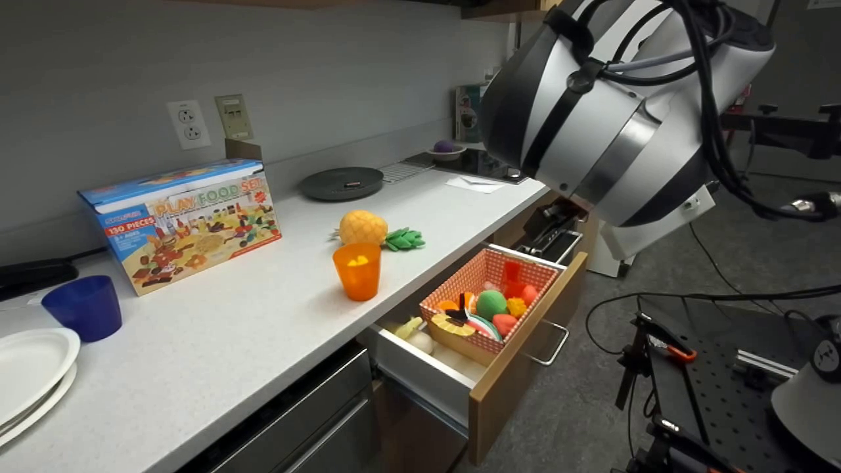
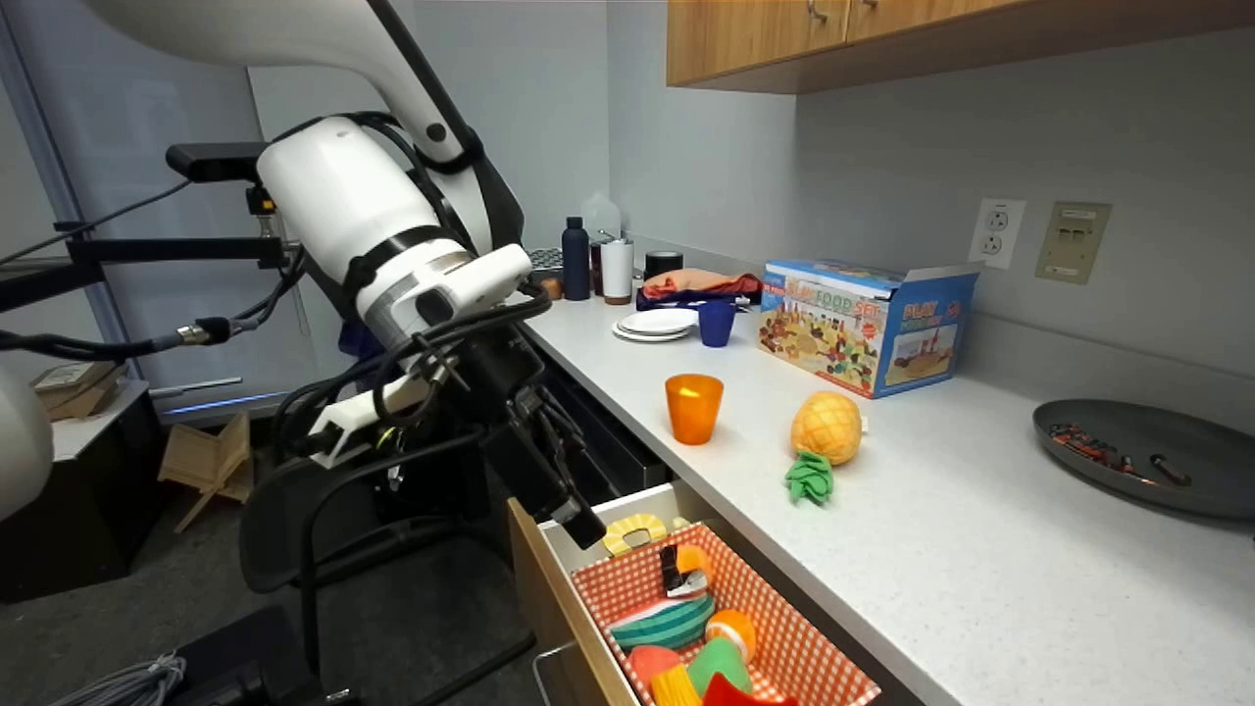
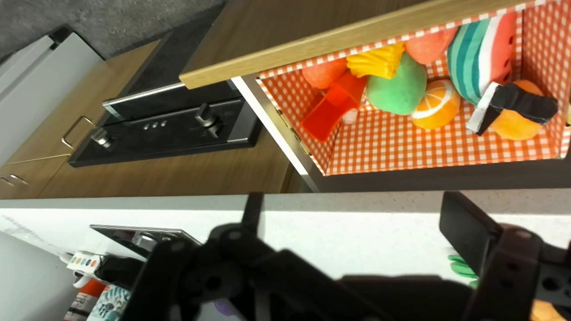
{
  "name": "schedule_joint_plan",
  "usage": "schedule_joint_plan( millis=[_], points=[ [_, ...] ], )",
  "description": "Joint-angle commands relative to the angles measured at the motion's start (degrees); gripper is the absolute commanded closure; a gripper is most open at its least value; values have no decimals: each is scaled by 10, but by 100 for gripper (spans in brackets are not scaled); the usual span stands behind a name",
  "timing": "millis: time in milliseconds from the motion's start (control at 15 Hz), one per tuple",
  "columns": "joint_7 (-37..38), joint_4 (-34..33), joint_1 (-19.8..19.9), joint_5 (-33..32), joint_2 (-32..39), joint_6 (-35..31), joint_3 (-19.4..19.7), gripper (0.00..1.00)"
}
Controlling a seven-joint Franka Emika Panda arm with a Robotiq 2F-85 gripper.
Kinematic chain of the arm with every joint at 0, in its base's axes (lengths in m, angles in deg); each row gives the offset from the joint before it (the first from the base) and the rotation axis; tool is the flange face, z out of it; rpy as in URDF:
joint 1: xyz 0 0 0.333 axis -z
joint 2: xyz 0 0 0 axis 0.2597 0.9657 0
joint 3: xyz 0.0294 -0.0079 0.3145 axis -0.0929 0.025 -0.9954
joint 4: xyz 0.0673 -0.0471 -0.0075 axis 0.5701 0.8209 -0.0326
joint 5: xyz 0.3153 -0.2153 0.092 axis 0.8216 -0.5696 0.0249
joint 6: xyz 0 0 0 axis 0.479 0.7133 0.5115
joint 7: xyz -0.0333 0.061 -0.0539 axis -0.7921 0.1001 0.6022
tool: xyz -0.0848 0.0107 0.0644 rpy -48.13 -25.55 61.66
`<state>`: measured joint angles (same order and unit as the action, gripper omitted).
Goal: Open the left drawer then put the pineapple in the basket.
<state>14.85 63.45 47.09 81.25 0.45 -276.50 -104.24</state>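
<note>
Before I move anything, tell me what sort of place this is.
Most likely a kitchen or kitchenette: a long counter, wall cupboards above it and a stove-like panel with knobs.

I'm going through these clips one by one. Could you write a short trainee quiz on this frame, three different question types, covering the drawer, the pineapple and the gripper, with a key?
1. True or false: the left drawer stands pulled open.
2. Where is the pineapple? A) In the basket. B) On the countertop. C) On the white plates.
3. Fill in the blank: in the wrist view, the gripper stands ____.

Key:
1: True; both exterior views show it.
2: B, near the orange cup but outside it.
3: Open, jaws spread apart with nothing gripped.
</note>
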Motion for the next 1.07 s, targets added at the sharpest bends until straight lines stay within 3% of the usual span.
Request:
schedule_joint_plan(
  millis=[0, 333, 600, 667, 733, 1000],
  points=[
    [-10, -11, 41, -75, -32, 73, 4, 0],
    [-4, -41, 109, -206, -49, 225, 6, 0],
    [-44, -74, 144, -248, -28, 297, 15, 0],
    [-63, -78, 147, -230, -16, 302, 18, 0],
    [-23, -62, 130, -237, -26, 277, 13, 0],
    [-42, -67, 141, -237, -19, 292, 19, 0]
  ],
)
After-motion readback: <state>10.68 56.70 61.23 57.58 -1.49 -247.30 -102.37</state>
